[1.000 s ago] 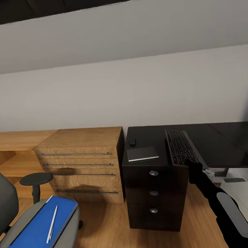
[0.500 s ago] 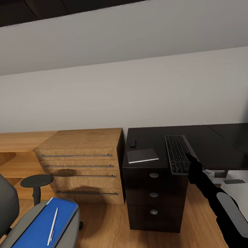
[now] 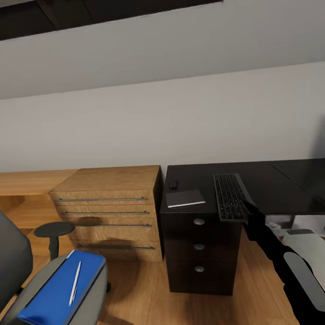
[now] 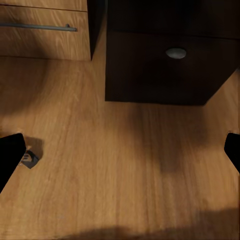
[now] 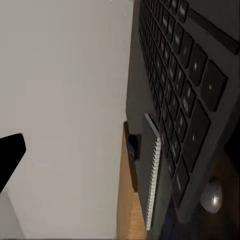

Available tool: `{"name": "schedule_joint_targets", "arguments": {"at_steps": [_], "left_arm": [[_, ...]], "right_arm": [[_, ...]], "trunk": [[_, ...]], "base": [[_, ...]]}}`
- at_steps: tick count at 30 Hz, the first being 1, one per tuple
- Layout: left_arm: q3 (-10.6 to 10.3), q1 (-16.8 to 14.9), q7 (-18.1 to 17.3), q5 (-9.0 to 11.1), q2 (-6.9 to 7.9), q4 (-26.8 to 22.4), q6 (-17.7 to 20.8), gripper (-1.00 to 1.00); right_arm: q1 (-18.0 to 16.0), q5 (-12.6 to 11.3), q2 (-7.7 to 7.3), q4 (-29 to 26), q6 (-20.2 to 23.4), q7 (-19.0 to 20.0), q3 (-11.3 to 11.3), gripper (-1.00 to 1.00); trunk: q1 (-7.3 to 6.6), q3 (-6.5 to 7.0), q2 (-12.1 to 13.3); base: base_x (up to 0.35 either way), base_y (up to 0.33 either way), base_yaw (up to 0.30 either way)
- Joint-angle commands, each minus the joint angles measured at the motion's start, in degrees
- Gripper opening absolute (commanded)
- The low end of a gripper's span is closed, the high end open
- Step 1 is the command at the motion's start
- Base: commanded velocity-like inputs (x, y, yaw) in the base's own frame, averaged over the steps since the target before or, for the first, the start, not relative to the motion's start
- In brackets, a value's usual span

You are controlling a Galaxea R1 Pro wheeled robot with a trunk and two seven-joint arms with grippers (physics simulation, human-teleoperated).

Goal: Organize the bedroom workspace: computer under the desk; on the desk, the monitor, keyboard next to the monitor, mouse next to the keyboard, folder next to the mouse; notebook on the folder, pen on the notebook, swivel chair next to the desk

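Moved: keyboard now lies straighter on the tabletop than a second ago.
Right end effector: at keyboard's near edge; grip unclear.
Left end effector: spread wide above floor.
Chair: carries folder, pen.

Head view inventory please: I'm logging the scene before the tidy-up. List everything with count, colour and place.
desk: one, glossy black, right
keyboard: one, black, on desk
notebook: one, grey, desk's left end
mouse: one, black, behind notebook
swivel chair: one, grey, lower left
folder: one, blue, on chair seat
pen: one, white, on folder
chest of drawers: one, light wood, left of desk
right gripper: black, at keyboard's near edge
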Motion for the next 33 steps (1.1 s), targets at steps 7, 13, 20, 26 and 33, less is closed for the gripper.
{"name": "schedule_joint_targets", "arguments": {"at_steps": [7,13,20,26,33], "left_arm": [[-0.1,0.0,0.6,0.6,0.01,0.0,0.0,1.0],[0.0,0.0,0.6,0.6,0.01,0.0,0.0,1.0],[1.6,0.0,0.6,0.6,-0.1,0.2,-0.1,1.0],[3.0,0.0,0.5,0.6,-0.47,3.7,-0.1,1.0],[3.5,0.0,0.5,0.6,-1.22,5.3,-0.1,1.0]], "right_arm": [[0.0,-0.5,0.01,0.1,0.3,-0.3,-0.1,1.0],[0.0,-0.5,0.03,0.3,0.2,-0.4,0.0,1.0],[0.0,0.5,-0.04,-0.9,0.0,-0.3,0.0,1.0],[0.0,8.3,0.06,-4.6,-0.2,-1.6,1.6,1.0],[0.0,20.4,0.78,-8.0,-0.3,-8.7,6.1,1.0]], "trunk": [[-0.04,-0.05,0.0],[-0.04,-0.05,0.0],[-1.13,0.85,2.0],[-2.45,1.93,4.4],[-3.99,3.19,7.2]], "base": [[-0.33,0.0,0.0],[-0.293,0.0,0.0],[-0.041,0.0,0.0],[-0.004,0.0,0.0],[0.0,0.0,0.0]]}}
